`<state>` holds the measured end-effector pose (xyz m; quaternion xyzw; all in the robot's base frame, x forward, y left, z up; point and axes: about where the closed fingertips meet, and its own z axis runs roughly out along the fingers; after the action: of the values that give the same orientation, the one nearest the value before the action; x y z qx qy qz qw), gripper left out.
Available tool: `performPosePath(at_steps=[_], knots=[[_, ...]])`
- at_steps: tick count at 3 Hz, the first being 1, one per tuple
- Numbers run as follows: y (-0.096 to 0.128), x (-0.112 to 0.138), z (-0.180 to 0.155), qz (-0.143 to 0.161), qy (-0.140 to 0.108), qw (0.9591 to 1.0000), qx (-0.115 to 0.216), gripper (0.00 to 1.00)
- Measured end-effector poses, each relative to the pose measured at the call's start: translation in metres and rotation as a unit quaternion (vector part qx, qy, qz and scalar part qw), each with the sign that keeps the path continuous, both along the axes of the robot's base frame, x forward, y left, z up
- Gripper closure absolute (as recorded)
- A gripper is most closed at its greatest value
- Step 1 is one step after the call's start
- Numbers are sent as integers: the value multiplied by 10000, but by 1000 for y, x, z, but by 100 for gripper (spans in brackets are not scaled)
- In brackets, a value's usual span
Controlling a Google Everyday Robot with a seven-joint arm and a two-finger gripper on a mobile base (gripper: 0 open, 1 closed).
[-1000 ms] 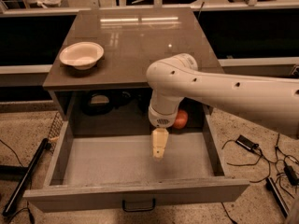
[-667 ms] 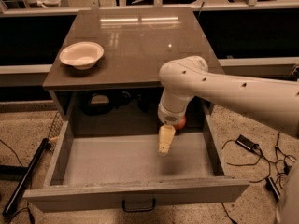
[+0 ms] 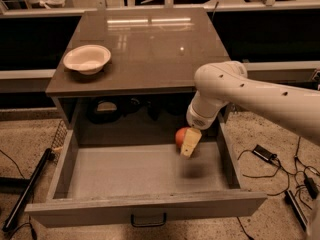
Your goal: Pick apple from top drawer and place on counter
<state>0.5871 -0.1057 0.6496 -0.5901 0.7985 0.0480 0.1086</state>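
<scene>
From the camera view, the wide shallow grey top drawer (image 3: 125, 171) is standing pulled open below the glossy grey-brown rectangular desk top (image 3: 155, 44). The small round red-orange apple (image 3: 181, 135) is lying on the drawer's floor at the back right, clear of the right wall. The white robot arm (image 3: 250, 91) is reaching in from the right. Its tan tool (image 3: 191, 144) is hanging tilted inside the drawer, just at the apple's right side. I cannot tell whether it is touching the fruit, but the tool is set fully open. A white shallow bowl (image 3: 87, 58) is sitting on the desk near its front left corner. A dark metal handle (image 3: 148, 220) is showing on the drawer's front panel. Black cables (image 3: 265, 155) are lying on the speckled floor at the right.
</scene>
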Motion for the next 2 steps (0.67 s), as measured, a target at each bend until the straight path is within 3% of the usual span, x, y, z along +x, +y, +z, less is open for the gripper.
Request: performPosePath(at_steps=[1,2], knots=[[-8,1,-14,-192,40,9998,48,0],[-12,-1,-26,-295,95,9995,105,13]])
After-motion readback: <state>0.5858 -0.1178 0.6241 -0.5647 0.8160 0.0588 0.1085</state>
